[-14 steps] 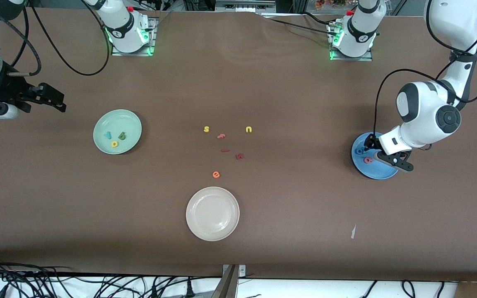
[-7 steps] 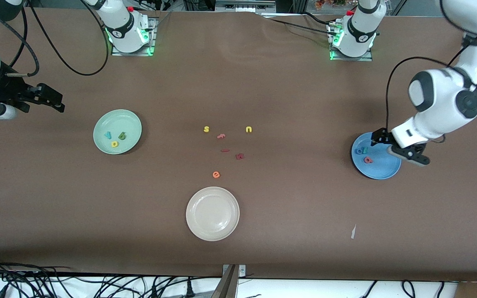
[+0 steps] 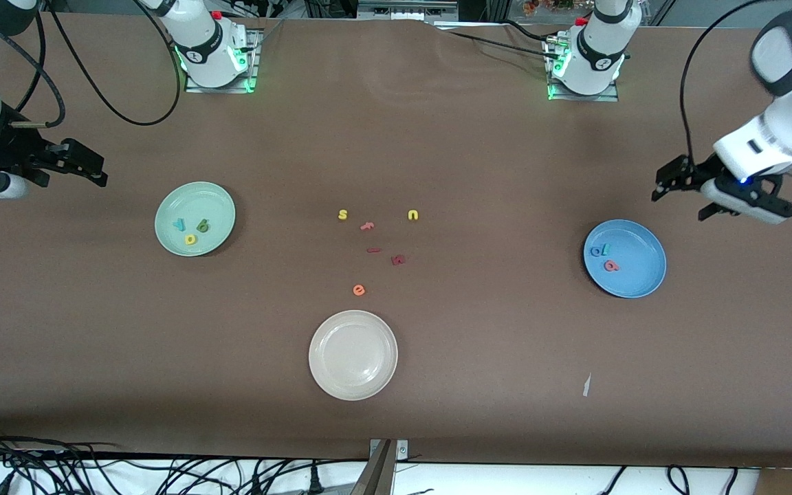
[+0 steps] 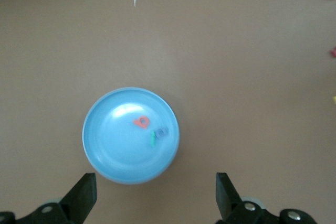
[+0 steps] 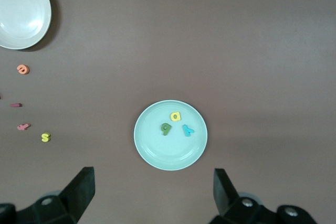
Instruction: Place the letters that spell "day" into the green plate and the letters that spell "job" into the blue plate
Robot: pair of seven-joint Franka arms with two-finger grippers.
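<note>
Left gripper (image 3: 678,199) is hanging wide open, empty, over bare table beside the round blue plate (image 3: 643,275); right gripper (image 3: 97,170) is waiting, spread wide, near the round mint-green plate (image 3: 216,199)

Bench (image 3: 478,158): plain brown surface. Green plate (image 3: 214,199): pale mint, carrying a yellow "a" (image 3: 190,239), a dark green "d" (image 3: 203,225) and a teal "y" (image 3: 179,224). Blue plate (image 3: 636,275): bright blue, carrying a blue "o" (image 3: 596,251), a teal "j" (image 3: 606,249) and a salmon-pink "b" (image 3: 612,265). Third plate (image 3: 353,371): cream-white. Loose letters: yellow "s" (image 3: 343,214), yellow "u" (image 3: 413,215), orange "e" (image 3: 359,290), pink "f" (image 3: 367,225), two dark red pieces (image 3: 397,260). Left pincer (image 3: 685,189) and right pincer (image 3: 86,167): black fingers; the arms' shells are white.
</note>
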